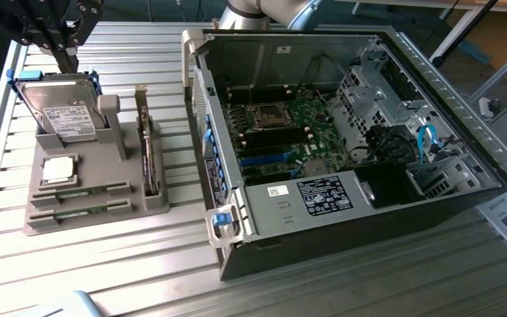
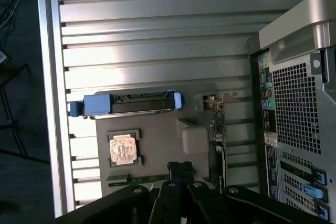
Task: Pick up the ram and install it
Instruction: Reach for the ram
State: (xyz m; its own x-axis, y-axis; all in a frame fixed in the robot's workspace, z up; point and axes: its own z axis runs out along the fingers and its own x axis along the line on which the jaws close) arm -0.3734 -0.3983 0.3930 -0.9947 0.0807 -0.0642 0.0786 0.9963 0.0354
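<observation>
Hovering upper left in the exterior view, the black gripper (image 1: 67, 65), jaws shut empty, overlooks a grey slotted holder (image 1: 95, 223) standing 2 green ram sticks (image 1: 82, 193) edge-up, seemingly for pinching.

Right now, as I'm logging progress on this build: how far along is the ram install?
Done: nothing visible. The ram lies in the gray holder, apart from the gripper. In hand: nothing; the gripper is shut and empty, above the holder by the hard drive. Left: the pickup, and seating the ram in the open computer case.
</observation>
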